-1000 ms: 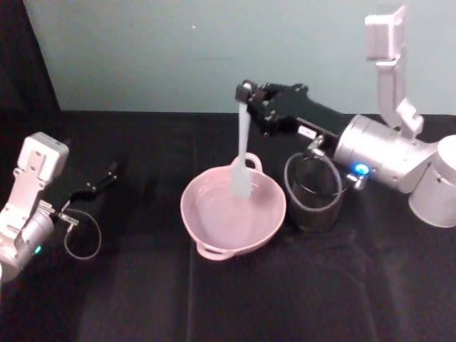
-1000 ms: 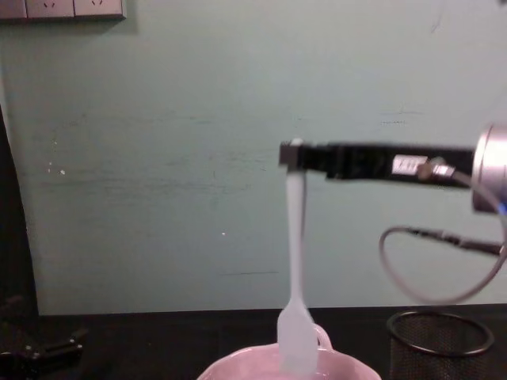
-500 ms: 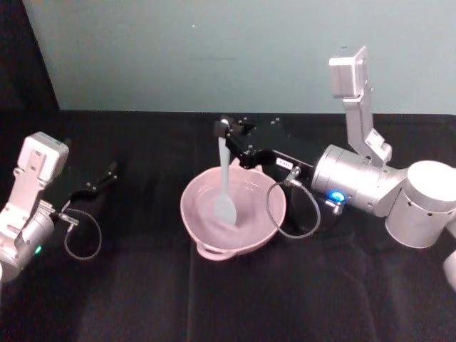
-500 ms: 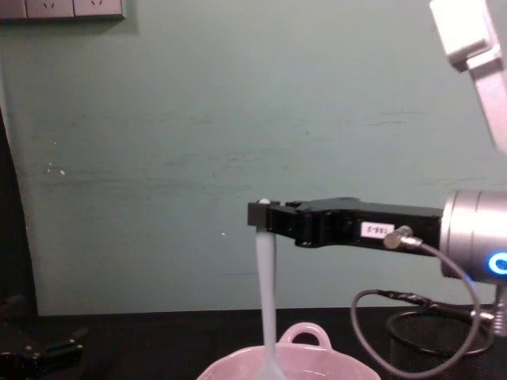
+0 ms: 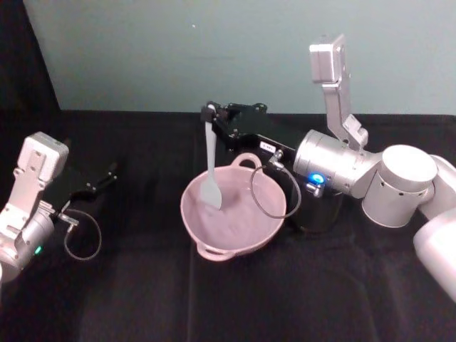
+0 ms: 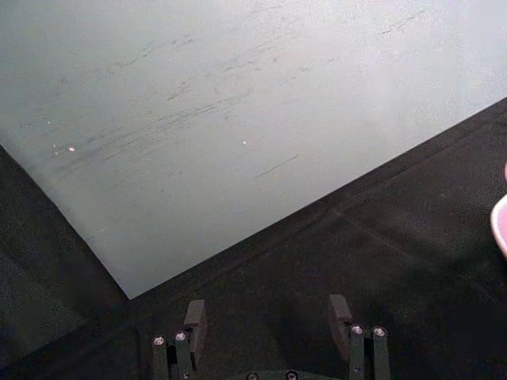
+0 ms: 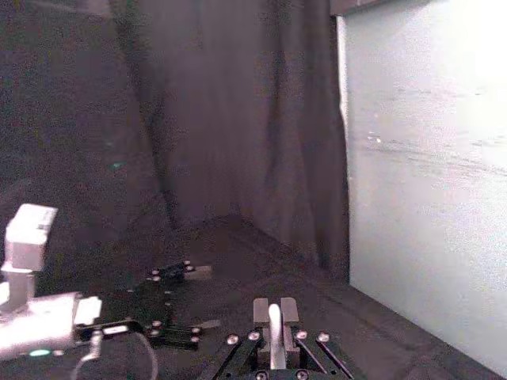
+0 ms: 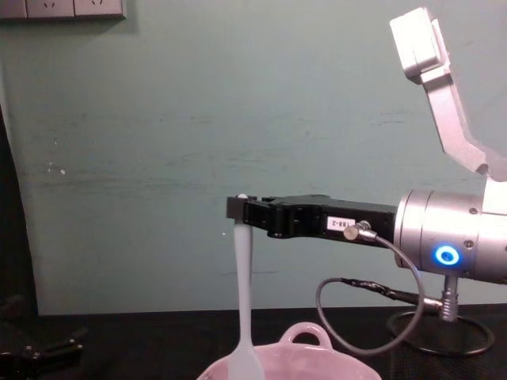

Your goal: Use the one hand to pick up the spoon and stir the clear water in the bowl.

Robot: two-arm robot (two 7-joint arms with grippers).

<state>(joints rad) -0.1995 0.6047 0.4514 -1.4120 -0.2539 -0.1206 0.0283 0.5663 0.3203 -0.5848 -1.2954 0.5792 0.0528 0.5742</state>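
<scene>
Black cloth (image 5: 285, 299) covers the table, which backs onto a teal wall (image 8: 158, 158); white socket plates (image 8: 63, 8) sit at the wall's upper corner. The right gripper (image 5: 210, 112) reaches out level above the table, and its fingers (image 8: 252, 212) are clamped on the handle end of the spoon (image 5: 211, 167). The spoon hangs nearly vertical straight below the fingertips. Its paddle head is inside the bowl (image 5: 184, 206), below the rim, on the side toward the robot's left. Whether the head touches water cannot be determined. The bowl stands directly beneath the fingers, with one loop handle under the gripper body. A small white label (image 8: 341, 225) is fixed to the side of the gripper behind the fingers; its print is too small to read. A blue ring (image 8: 447, 255) glows on the silver wrist, and a grey cable (image 8: 348, 317) loops down from behind the label. The black mesh cup (image 8: 475, 348) stands behind the fingers, under the wrist. The left gripper (image 6: 269, 317) rests low by the cloth, well apart from the bowl, with its fingers spread and nothing between them.
</scene>
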